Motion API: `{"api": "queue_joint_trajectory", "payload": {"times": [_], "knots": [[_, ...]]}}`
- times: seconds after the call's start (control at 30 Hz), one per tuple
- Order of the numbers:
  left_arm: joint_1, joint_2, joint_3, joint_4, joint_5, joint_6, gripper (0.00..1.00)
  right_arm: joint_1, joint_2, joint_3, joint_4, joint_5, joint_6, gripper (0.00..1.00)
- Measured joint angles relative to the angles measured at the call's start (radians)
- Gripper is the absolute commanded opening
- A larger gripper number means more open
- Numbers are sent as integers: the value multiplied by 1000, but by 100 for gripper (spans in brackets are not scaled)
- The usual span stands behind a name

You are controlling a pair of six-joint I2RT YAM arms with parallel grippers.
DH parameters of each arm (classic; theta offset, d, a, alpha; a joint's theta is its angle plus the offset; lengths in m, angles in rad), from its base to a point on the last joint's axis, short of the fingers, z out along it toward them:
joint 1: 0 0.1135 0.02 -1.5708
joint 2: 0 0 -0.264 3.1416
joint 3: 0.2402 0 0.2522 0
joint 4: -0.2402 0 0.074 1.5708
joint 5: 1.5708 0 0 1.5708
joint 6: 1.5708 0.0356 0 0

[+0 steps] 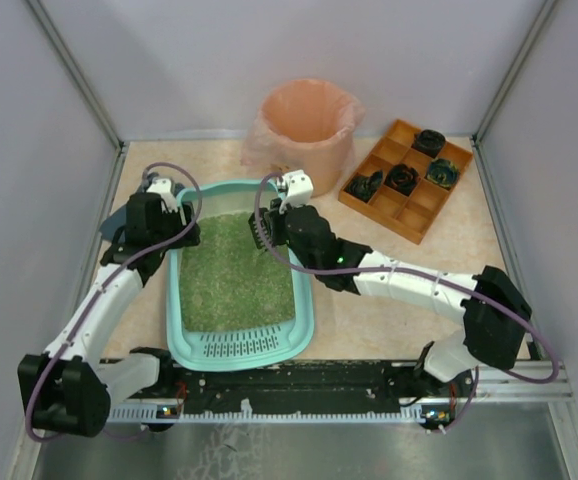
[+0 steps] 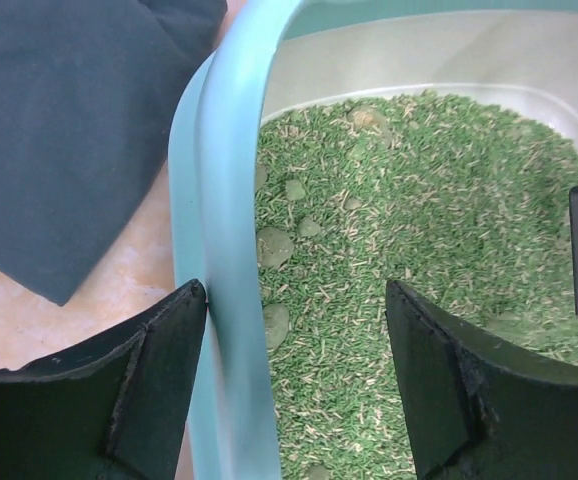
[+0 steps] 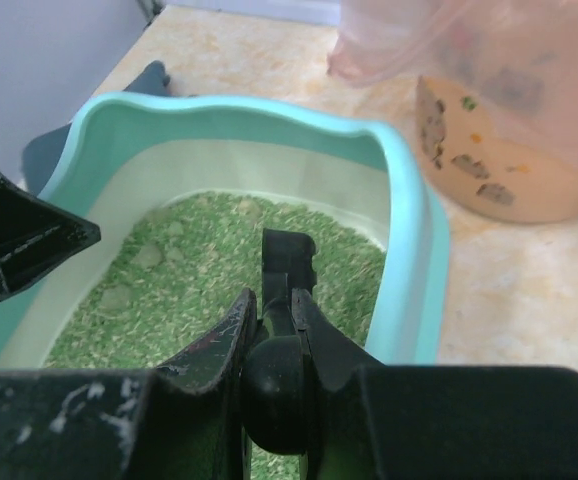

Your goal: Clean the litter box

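The counter (image 1: 369, 330) carries three big things. The litter box (image 1: 239, 347) lies left of centre, its slotted ledge toward the near edge and its other end reaching toward the far edge. The peach-lined bin (image 1: 314, 150) stands at the middle of the far edge, just beyond the box. An orange compartmented tray (image 1: 411, 212) sits near the far right corner, well apart from the work. Green litter (image 1: 234, 275) covers the box floor fairly evenly, with no bare patches. The left arm (image 1: 109, 300) reaches to the box's left rim, where its jaws are released and spread astride the wall, one finger outside and almost against the rim, the other inside over the litter. They look placed to steady the box but are not pinching it. The right arm (image 1: 409, 285) comes across from the right side, and its jaws are clenched on the handle of a black scoop (image 3: 287, 265). The scoop's slotted blade points down at the litter in the box's far right part. Whether it is dug in or only hovering is hard to tell. Several rounded clumps (image 2: 274, 246) lie among the grains along the left wall, and a few more sit toward the far end. Dark bits show through the bin liner in the right wrist view, though what they are cannot be made out. By this reading the tool is in hand and the box is framed, but the sifting is far from finished: the visible clumps have yet to be lifted out and tipped into the bin.
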Motion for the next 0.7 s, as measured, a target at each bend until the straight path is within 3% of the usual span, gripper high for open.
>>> {"api": "queue_joint_trajectory", "payload": {"times": [0.23,0.4,0.7], "knots": [[-4,-74,-3,-22,-21,-56,73,80,-3,46,-31,113,-61,0],[-5,-109,-37,-56,-40,-85,64,86,-4,43,-34,8,119,0],[-4,-120,-82,-78,-48,-92,61,113,55,0,19,-103,371,0]]}}
